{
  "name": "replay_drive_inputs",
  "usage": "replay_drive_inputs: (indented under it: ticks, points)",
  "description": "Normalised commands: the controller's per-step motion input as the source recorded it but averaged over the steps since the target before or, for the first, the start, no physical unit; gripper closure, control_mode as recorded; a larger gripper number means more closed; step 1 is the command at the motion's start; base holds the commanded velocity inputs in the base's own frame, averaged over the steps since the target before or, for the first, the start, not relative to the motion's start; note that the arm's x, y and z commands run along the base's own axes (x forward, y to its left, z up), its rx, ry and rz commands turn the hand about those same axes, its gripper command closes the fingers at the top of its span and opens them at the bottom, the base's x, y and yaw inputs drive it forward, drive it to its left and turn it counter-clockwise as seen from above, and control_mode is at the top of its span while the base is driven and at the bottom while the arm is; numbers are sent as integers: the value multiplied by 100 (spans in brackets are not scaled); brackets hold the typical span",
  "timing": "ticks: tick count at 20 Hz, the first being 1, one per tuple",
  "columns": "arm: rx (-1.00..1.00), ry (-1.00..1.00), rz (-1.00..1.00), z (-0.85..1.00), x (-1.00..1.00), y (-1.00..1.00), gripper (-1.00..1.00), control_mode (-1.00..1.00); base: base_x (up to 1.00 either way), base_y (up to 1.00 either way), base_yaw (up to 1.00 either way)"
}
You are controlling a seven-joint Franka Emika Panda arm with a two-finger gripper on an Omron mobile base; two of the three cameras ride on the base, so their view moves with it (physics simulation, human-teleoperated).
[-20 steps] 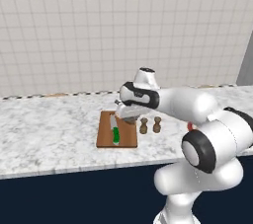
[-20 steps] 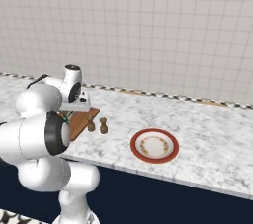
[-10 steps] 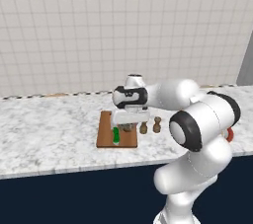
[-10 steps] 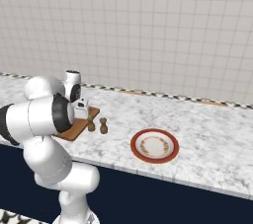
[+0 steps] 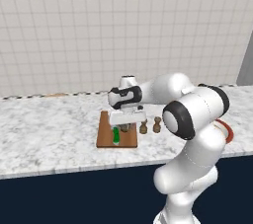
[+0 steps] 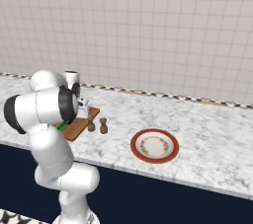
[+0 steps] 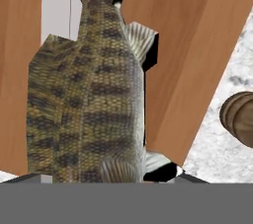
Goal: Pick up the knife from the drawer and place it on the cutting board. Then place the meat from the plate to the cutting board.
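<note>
Left base view, centre of frame: my tool [image 5: 126, 125] hangs low over the flat reddish-brown wooden cutting board [image 5: 105, 138] on the grey-white marbled counter [image 5: 49, 134]. The tool's jaws stand about half apart around the scaly brown-and-olive striped fish-shaped meat [image 7: 86, 90], which the hand view shows directly between them, above the board. The small knife with a bright green handle [image 5: 115, 135] lies on the board, at its lower middle. Two small brown shakers [image 5: 150, 126] stand upright just right of the board. Right base view, lower centre: the round white plate with a red-orange rim [image 6: 154, 145] sits well apart from the board.
</note>
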Motion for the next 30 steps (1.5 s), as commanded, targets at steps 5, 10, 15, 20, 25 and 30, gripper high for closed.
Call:
replay_drive_inputs:
  ticks: [5, 10, 15, 20, 25, 30]
  points:
    - [-5, 1, 0, -6, 27, 1, -100, -100, 0, 0, 0]
    - [0, 0, 0, 1, -1, 0, -100, -100, 0, 0, 0]
    - [1, -2, -1, 39, -30, 0, -100, -100, 0, 0, 0]
    - [10, -27, 0, 100, -75, -30, -100, -100, 0, 0, 0]
    - [17, -53, 1, 100, -100, -95, -100, -100, 0, 0, 0]
    - [16, -57, 0, 89, -100, -100, -100, -100, 0, 0, 0]
